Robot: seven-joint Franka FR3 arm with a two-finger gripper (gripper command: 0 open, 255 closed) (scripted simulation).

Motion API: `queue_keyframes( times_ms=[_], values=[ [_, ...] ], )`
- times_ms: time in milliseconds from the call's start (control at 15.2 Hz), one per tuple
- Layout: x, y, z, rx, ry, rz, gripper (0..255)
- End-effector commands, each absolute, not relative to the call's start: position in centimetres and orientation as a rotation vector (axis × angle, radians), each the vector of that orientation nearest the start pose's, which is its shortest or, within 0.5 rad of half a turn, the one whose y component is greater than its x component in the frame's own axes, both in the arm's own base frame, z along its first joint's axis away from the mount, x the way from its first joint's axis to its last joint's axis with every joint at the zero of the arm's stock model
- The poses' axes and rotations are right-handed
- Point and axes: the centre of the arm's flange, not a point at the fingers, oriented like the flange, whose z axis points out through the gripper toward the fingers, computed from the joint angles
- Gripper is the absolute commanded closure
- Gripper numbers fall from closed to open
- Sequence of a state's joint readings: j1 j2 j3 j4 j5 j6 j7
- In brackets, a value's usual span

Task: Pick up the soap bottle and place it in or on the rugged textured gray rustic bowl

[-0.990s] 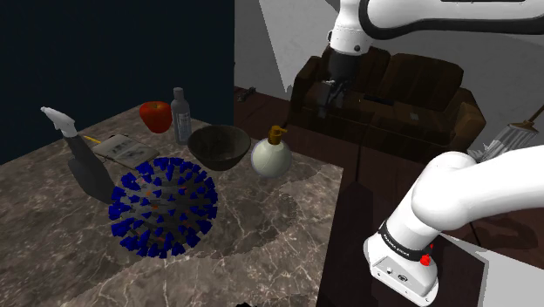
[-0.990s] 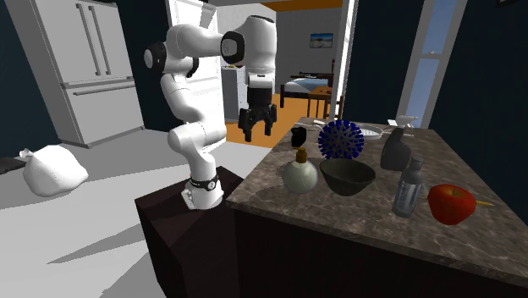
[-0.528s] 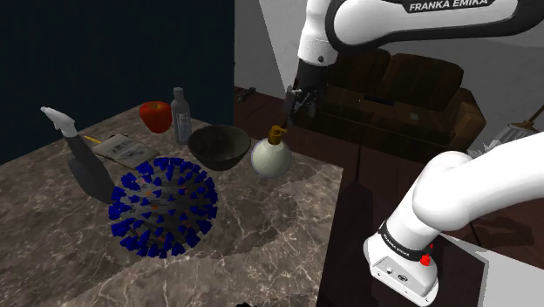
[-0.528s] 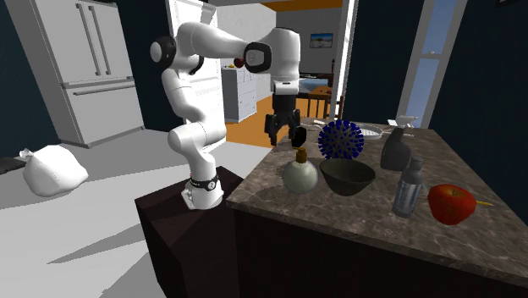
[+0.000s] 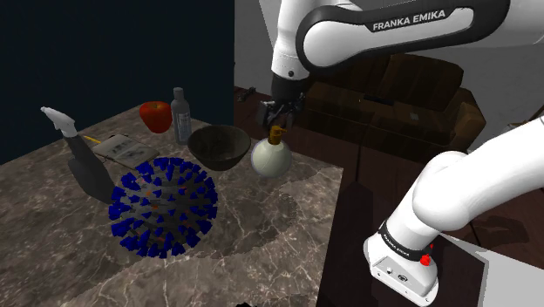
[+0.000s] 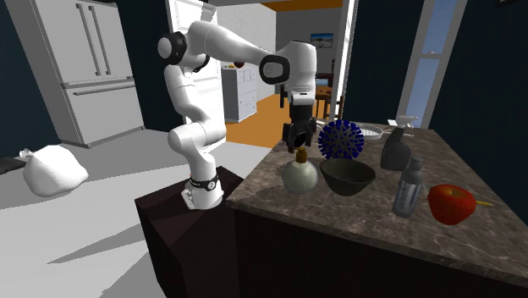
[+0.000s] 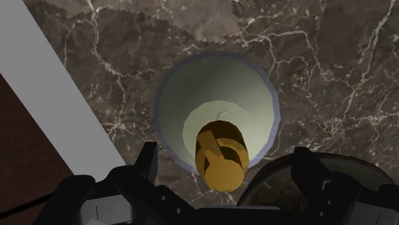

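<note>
Dark marble with pale veins tops the counter (image 5: 261, 235), and a brown sofa (image 5: 410, 105) stands beyond its far edge in the shoulder view. Near that far edge stands the soap bottle (image 5: 271, 155), round and pale with a gold pump on top, upright. Just to the shoulder view's left of it sits the dark bowl (image 5: 219, 146), close beside it; whether the two touch I cannot tell. The gripper (image 5: 279, 109) hangs right above the pump, pointing down. In the wrist view its two fingers (image 7: 147, 163) stand wide apart on either side of the pump, touching nothing, so the hand is empty.

This looks like the approach before the grasp. Next the hand should drop straight down until the fingers straddle the neck or the pump, then close. The round body may be too wide for the opening, and the bowl's rim lies near one finger, so the descent wants care.
</note>
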State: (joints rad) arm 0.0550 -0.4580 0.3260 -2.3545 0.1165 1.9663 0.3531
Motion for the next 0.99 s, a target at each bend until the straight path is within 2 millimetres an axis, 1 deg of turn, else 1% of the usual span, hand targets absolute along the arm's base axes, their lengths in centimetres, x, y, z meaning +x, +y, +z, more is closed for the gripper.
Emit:
queue_keyframes(
  times_ms=[0, 198, 726, 792, 924],
  values=[
    [38.8, 17.4, 48.4, -3.153, 0.068, -0.096, 0],
    [38.9, 17.3, 47.0, -3.153, 0.068, -0.096, 0],
    [38.9, 17.3, 47.0, -3.153, 0.068, -0.096, 0],
    [38.9, 17.3, 47.0, -3.153, 0.068, -0.096, 255],
    [38.9, 17.3, 47.0, -3.153, 0.068, -0.096, 255]
  ],
)
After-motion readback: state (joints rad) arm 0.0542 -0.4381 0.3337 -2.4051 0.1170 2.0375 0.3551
